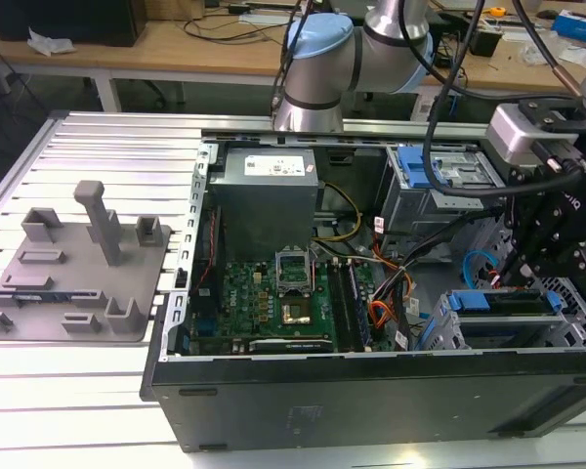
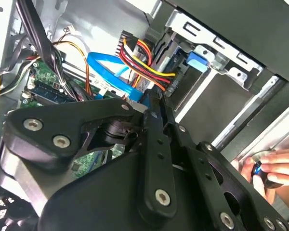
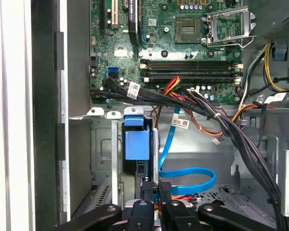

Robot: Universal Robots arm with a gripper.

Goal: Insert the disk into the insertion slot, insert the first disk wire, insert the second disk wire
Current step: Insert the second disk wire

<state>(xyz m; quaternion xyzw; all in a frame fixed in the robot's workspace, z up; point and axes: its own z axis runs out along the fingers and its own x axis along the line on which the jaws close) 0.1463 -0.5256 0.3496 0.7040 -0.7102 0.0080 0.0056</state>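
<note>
The disk [image 1: 496, 302] lies in its bright blue carrier inside the insertion slot [image 1: 447, 334], the low grey cage at the exterior view's right front of the open computer case. In the first wrist view the carrier's blue tab [image 3: 136, 142] stands just beyond my gripper [image 3: 156, 187]. My gripper [image 1: 523, 277] hangs right over the disk's end, shut on the black plug of a flat blue disk wire [image 3: 189, 175]. That blue disk wire [image 2: 116, 72] loops back to the fingertips [image 2: 154, 107]. A red, yellow and black wire bundle [image 2: 147, 65] runs to the disk's end beside it.
The motherboard [image 1: 278, 293], a grey power supply [image 1: 264, 200] and a taller blue-latched cage [image 1: 439, 176] share the case. Thick black cable bundles [image 3: 231, 127] cross close to my gripper. A person's hands hold a small dark device beyond the case. A grey fixture [image 1: 78, 264] sits on the table.
</note>
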